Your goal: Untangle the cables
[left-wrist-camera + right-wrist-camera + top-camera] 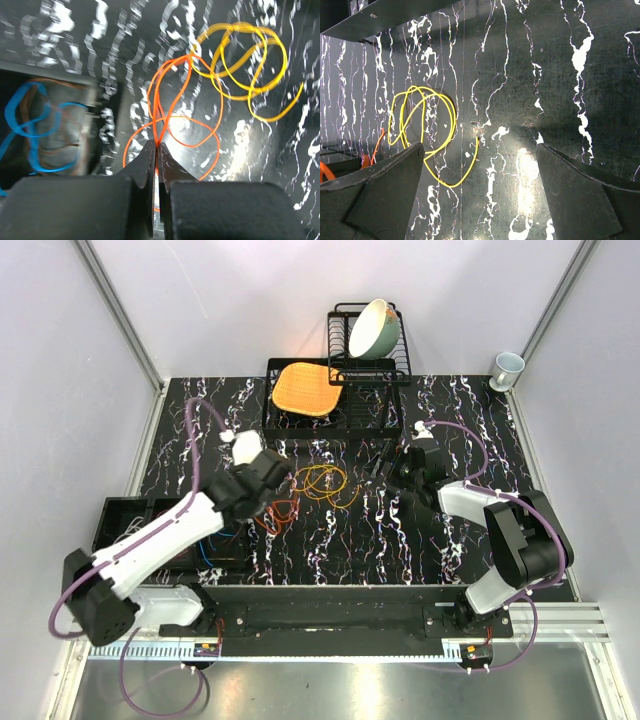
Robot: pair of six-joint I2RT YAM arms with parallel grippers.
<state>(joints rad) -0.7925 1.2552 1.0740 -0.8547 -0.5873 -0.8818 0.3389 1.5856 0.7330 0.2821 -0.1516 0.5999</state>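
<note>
The left gripper [157, 150] pinches the orange cable [170, 100] — the yellow cable [245, 65] lies past it, nearer the wide-open right gripper [479, 150].

- The left arm [150, 540] rises from its base at the near left corner of the desk [330, 540] and stretches forward and inward, toward the desk's middle.
- The left hand [157, 147] tilts down toward the desk, left of its centre. Its two fingers [145, 167] are pressed together, with a strand of the orange cable [170, 100] pinched between the tips.
- The right arm [520, 530] folds up from its base at the desk's near right corner, elbow raised, forearm reaching inward and toward the desk's far side.
- The right hand [479, 150] hangs low over the desk, right of its centre, with both fingers spread wide apart.
</note>
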